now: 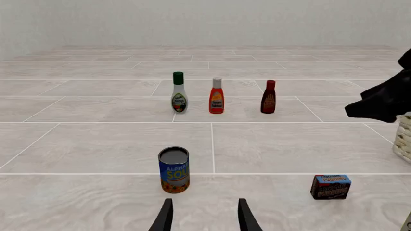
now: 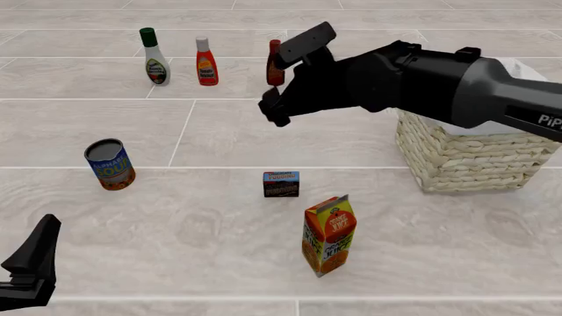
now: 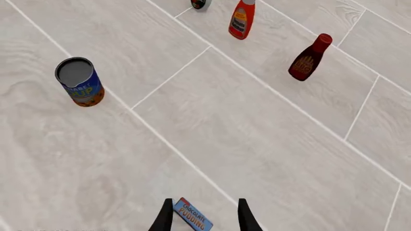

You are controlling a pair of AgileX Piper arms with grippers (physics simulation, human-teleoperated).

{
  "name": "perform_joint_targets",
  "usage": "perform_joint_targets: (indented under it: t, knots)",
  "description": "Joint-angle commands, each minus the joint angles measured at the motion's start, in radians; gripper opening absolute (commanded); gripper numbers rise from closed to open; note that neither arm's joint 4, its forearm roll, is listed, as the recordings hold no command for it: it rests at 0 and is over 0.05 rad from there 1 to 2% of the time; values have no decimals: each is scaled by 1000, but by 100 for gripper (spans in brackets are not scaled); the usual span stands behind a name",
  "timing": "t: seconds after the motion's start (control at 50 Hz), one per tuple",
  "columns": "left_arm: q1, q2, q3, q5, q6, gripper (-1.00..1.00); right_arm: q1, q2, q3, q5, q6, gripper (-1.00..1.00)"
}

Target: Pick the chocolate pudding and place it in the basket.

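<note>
Near the centre of the front view, slightly below the middle: chocolate pudding [image 2: 281, 184], upright on the tiled surface, apart from everything. Just below and right of it, orange juice carton [image 2: 330, 235]. At right edge, basket [image 2: 465, 161], partly covered by the right arm. Right gripper [image 3: 204, 216] raised above the pudding [image 3: 193, 214], fingers spread, nothing held. Left gripper [image 1: 204, 216] at lower left, likewise parted and empty, facing the tin can [image 1: 174, 170].

Three bottles [image 2: 205, 61], one can [image 2: 110, 164], one pudding box [image 2: 281, 184], one juice carton [image 2: 330, 235], one basket [image 2: 470, 158], two grippers [image 2: 274, 107]
</note>
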Motion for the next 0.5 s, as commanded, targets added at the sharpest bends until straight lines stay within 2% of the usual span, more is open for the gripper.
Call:
perform_joint_targets:
  t: [0.02, 0.16, 0.5]
  knots:
    - [0, 0, 0, 0, 0, 100, 30, 23, -25, 18, -34, 100]
    - [0, 0, 0, 0, 0, 100, 41, 37, -37, 30, -55, 100]
    - [0, 0, 0, 0, 0, 100, 69, 49, -37, 41, -67, 100]
